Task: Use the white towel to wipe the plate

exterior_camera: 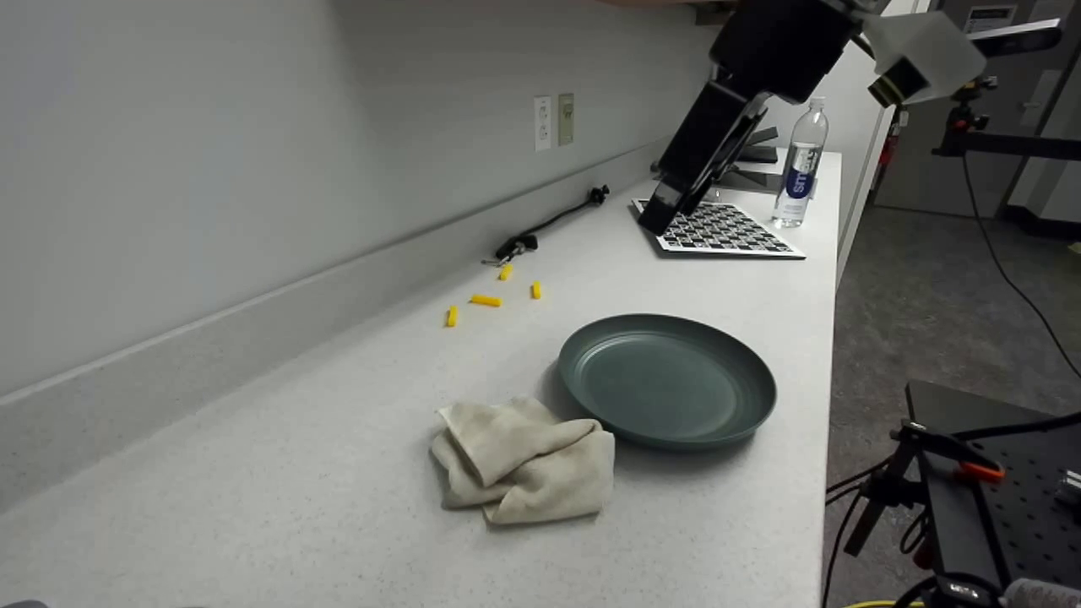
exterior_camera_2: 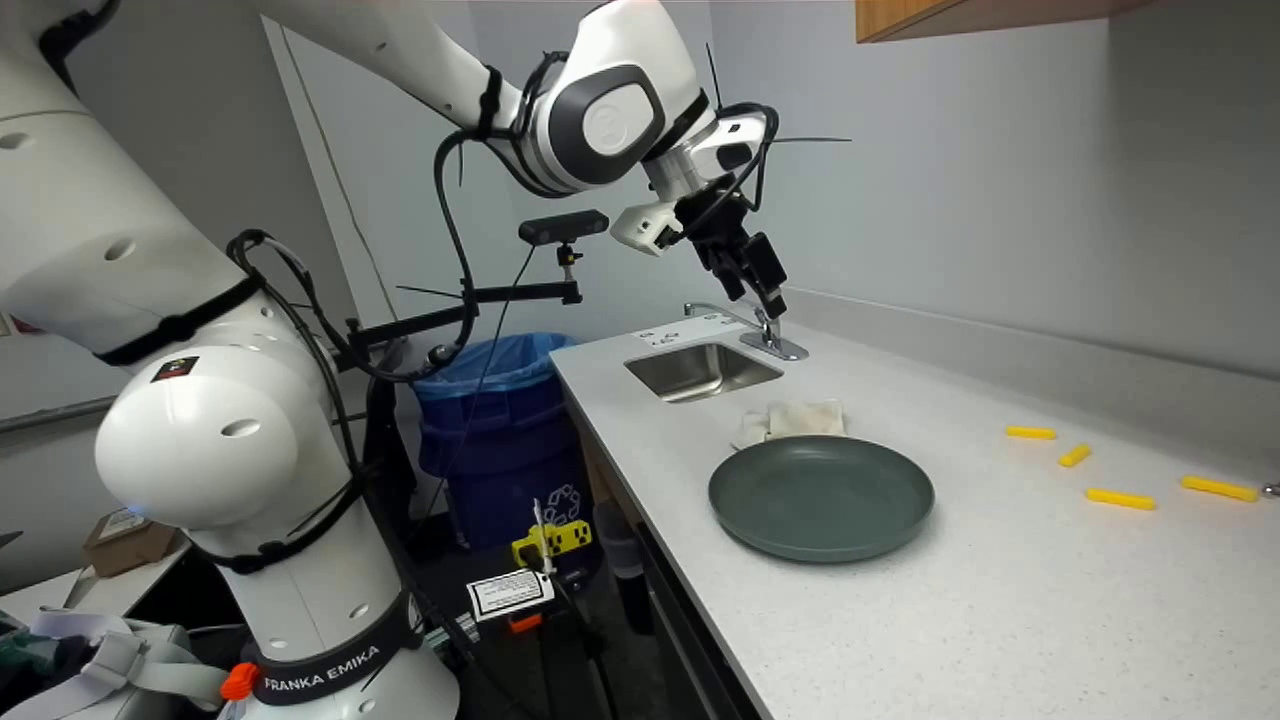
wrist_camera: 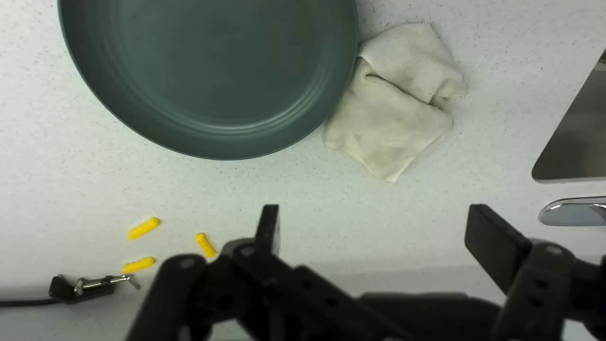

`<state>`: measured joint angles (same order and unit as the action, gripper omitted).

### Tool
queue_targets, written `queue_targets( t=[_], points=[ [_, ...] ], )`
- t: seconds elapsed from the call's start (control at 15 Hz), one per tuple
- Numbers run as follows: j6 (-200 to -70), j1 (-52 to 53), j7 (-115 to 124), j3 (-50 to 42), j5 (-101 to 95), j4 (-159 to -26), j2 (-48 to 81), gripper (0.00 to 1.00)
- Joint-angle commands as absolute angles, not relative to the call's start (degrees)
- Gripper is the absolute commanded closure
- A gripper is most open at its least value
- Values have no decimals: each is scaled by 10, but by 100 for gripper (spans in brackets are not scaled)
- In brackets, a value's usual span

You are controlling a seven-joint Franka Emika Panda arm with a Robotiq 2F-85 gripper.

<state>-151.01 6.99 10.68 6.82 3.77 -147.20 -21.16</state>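
The black band (exterior_camera_2: 335,662) reads "FRANKA EMIKA", the bottle (exterior_camera: 800,165) probably "smart"; the bin (exterior_camera_2: 512,452) bears 1 recycling sign (exterior_camera_2: 562,506).

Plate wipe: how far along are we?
Done: nothing that shows; the off-white towel lies folded on the countertop beside the dark green plate.
In hand: nothing; the end effector is open and empty, above the countertop.
Left: seemingly the whole job: grasp the towel, bring it onto the plate and wipe.
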Motion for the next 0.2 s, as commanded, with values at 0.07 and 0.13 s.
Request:
queue_targets(
  t=[0.07, 0.13],
  points=[
    [-1508, 66, 104, 72, 41, -1471, -212, 0],
    [-1508, 66, 104, 72, 41, -1471, -212, 0]
  ],
)
